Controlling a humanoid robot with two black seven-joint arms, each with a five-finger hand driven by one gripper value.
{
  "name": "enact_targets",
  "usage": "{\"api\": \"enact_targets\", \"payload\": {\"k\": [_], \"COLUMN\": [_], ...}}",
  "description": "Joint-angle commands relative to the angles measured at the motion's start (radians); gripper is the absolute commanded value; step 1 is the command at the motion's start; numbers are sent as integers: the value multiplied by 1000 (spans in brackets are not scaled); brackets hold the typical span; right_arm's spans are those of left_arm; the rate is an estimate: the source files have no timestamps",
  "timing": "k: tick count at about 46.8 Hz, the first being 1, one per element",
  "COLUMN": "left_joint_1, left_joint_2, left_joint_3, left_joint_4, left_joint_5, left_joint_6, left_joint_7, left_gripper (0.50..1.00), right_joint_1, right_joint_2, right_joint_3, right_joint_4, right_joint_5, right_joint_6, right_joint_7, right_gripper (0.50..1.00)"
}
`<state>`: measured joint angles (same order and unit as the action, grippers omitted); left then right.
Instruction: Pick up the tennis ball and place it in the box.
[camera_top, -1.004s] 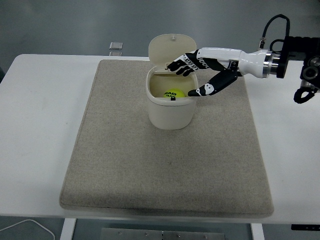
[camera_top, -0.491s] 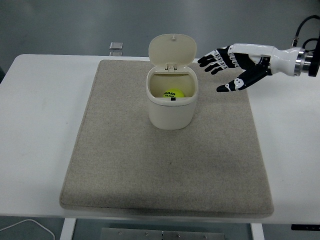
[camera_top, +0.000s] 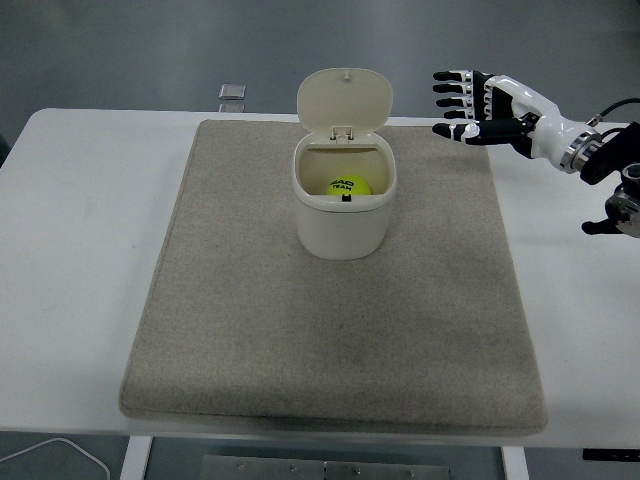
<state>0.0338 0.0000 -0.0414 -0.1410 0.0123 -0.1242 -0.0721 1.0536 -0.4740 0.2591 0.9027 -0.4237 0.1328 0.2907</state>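
While the right hand (camera_top: 478, 103) hangs empty above the mat's far right corner, fingers spread and held straight, the tennis ball (camera_top: 350, 185) lies inside the cream box (camera_top: 342, 215), well apart from the hand and to its left, lower down. Box stands upright on the beige mat (camera_top: 330, 320), near the mat's far edge and about midway across; hinged lid (camera_top: 344, 98) tipped up and back, mouth open. Ball sits at the bottom, dark print facing up, partly hidden by the box's near rim. Mat covers the middle of the white desk (camera_top: 75, 250). Small grey square object (camera_top: 232, 92) rests at the desk's far edge, beyond the mat.
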Motion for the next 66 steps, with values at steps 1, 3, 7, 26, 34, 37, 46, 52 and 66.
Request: {"api": "enact_targets", "payload": {"k": [1,3,7,26,34,37,46,52,66], "left_joint_1": [0,0,0,0,0,0,0,0,0], "left_joint_2": [0,0,0,0,0,0,0,0,0], "left_joint_3": [0,0,0,0,0,0,0,0,0], "left_joint_4": [0,0,0,0,0,0,0,0,0], "left_joint_5": [0,0,0,0,0,0,0,0,0], "left_joint_6": [0,0,0,0,0,0,0,0,0], "left_joint_7": [0,0,0,0,0,0,0,0,0], "left_gripper": [996,996,996,996,996,996,996,996,996], "right_joint_1": [-10,-14,-21,-57,-76,-76,-98,-99,-98], "right_joint_2": [28,34,38,80,83,83,101,87,75], "right_joint_3": [0,0,0,20,65,72,121,123,124], "right_joint_4": [-13,-18,-18,-62,-64,-62,-67,-73,-73], "right_joint_5": [104,160,272,663,671,675,677,677,675], "right_joint_6": [-16,-21,-21,-5,-5,-5,-19,-16,-12], "right_joint_7": [-1,-1,-1,-137,-147,-147,-136,-136,-136], "right_gripper": [864,864,864,866,866,866,930,930,930]}}
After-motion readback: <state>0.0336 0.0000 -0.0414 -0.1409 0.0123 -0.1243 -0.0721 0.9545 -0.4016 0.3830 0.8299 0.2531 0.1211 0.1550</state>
